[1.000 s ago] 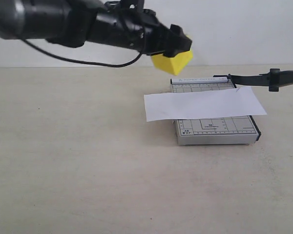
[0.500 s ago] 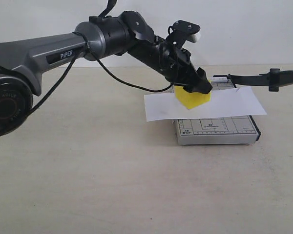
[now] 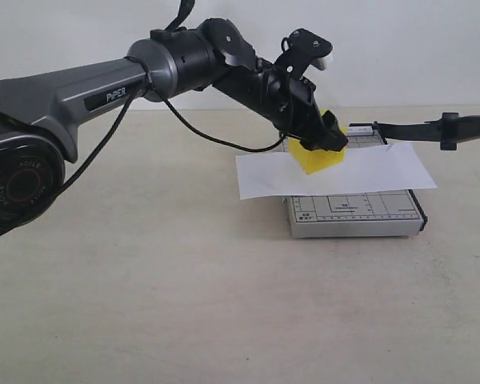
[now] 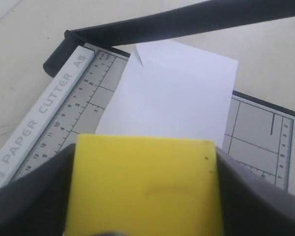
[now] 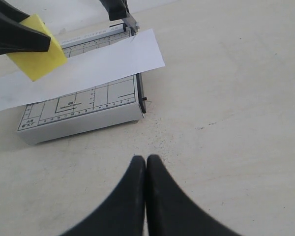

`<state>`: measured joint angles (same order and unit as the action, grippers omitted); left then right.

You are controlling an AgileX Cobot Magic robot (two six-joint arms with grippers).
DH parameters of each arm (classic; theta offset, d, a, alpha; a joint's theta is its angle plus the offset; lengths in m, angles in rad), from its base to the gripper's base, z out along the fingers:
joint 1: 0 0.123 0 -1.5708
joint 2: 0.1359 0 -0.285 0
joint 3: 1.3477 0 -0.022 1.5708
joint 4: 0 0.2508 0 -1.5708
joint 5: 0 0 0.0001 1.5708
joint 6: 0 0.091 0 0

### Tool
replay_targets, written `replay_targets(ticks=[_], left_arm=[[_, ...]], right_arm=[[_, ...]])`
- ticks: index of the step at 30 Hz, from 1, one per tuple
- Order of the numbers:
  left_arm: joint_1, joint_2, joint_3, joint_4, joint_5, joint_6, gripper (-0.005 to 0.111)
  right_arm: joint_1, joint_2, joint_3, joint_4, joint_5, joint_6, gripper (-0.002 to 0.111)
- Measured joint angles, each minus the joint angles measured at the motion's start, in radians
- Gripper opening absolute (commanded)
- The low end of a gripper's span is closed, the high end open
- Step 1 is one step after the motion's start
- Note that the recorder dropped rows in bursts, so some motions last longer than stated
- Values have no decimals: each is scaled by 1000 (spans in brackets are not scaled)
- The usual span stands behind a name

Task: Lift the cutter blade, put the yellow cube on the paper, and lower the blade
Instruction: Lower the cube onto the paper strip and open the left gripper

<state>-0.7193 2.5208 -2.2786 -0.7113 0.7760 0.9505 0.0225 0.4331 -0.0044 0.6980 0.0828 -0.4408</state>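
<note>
Gripping one yellow cube (image 3: pixel 315 161) — left tool (image 3: pixel 321 142) over one paper (image 3: pixel 384 172).

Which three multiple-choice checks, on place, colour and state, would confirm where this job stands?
1. Where is the yellow cube? A resting free, off the paper; B in the left gripper, over the paper; C out of view.
2. What colour is the paper? A white; B blue; C grey.
3. How does the cutter blade stand? A lowered flat; B raised; C removed.
Answers: B, the left wrist view shows the gripper flanking it above the paper; A, it is plain white in every view; B, its arm rises clear of the paper.
</note>
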Motion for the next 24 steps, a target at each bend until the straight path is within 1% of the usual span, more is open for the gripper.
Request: replay_targets(ticks=[10,14,15,17,18,19,20,21,22,24], left_arm=[[0,51,0,23,18,4,4],[-17,53,-4,23,7,39,4],[-22,53,-4,23,5,41,6],[-30,53,-4,24,-4,46,17],[-30,53,-4,24,-6,48,28],[-30,54,-4,25,-14,48,35],[-30,55,-4,25,-21,48,50],[-30,57,-4,25,-33,48,59],[-30,57,-4,25,-40,48,70],[-30,59,-4,20,-66,45,86]], right_arm=[[0,0,0,0,0,0,0],[0,0,0,0,0,0,0],[0,0,0,0,0,0,0],[0,0,0,0,0,0,0],[0,0,0,0,0,0,0],[0,0,0,0,0,-2,0],[0,0,0,0,0,-2,0],[0,0,0,0,0,-2,0],[0,0,0,0,0,-2,0],[0,0,0,0,0,-2,0]])
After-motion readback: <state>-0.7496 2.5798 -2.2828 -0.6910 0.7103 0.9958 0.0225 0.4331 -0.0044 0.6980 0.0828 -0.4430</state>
